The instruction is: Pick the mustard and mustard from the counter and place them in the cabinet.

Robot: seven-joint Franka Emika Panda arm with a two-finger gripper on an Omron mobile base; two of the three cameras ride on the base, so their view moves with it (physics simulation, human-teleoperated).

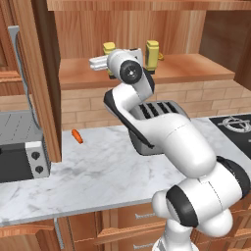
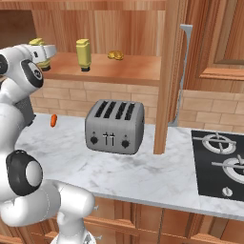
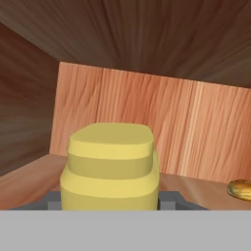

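— Closest to us in the hand view is one mustard bottle [image 3: 112,166], very large and yellow, just in front of the camera. Behind it we see the wooden back wall of the cabinet [image 3: 162,122].

— Do we hold it?

— We cannot tell. At both sides of its base we see only small dark grey parts, and whether the jaws press on the bottle is hidden. In the left base view the gripper [image 1: 103,62] is at the shelf, and this mustard bottle [image 1: 109,49] shows just behind the white hand.

— And the other mustard bottle [image 2: 84,54]?

— It stands upright on the cabinet shelf [image 2: 128,66], to the right of the first one, apart from it. In the left base view it [image 1: 152,55] is also upright, beside the arm. Near it, further right, lies a low yellow-brown lump [image 2: 114,55]; we see this lump [image 3: 240,189] at the right edge of the hand view too.

— What is on the counter [image 1: 93,166]?

— We see a grey toaster [image 2: 115,126] with four slots and a small orange carrot [image 1: 77,136] near the brick wall. At the right is a black stove [image 2: 221,164].
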